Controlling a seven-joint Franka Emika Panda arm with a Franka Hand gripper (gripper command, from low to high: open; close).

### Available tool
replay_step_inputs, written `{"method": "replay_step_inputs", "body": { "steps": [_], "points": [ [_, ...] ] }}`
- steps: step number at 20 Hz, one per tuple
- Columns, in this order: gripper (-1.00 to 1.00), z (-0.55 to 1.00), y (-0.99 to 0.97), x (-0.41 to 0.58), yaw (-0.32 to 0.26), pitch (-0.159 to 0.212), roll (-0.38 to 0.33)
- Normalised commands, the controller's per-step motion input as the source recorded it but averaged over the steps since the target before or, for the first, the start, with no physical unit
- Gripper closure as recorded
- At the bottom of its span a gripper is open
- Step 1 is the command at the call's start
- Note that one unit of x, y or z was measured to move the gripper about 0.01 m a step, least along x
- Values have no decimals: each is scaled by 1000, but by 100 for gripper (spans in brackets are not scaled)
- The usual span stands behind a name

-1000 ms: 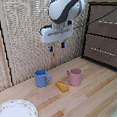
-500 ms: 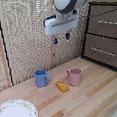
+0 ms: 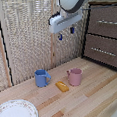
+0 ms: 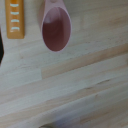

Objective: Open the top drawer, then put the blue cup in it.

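We see the wide dark brown wooden top drawer [image 3: 105, 21] shut, so nothing is done yet. The small matte blue cup [image 3: 42, 78] sits mid-counter, beside a pink mug [image 3: 74, 77]. Our end effector [image 3: 66, 34] hangs high above, grasping nothing; it is spread wide.

Woven backdrop, pale wood table top, dark dresser

A beige woven reed screen [image 3: 27, 37] with a light vertical wooden post [image 3: 0, 44] closes the back; a pale plank wooden table top runs below; a dark brown wooden dresser [image 3: 103, 33] with silver bar handles stands at the exterior view's right, evenly lit.
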Motion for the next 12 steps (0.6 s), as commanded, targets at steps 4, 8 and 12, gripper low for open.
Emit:
{"method": "replay_step_inputs", "body": {
  "steps": [4, 8, 12],
  "points": [
    [-100, -85, -214, -7, 102, 0, -375],
    [-100, -103, -171, 0, 83, 0, -375],
    [-100, -149, -181, 0, 98, -8, -375]
  ]
}}
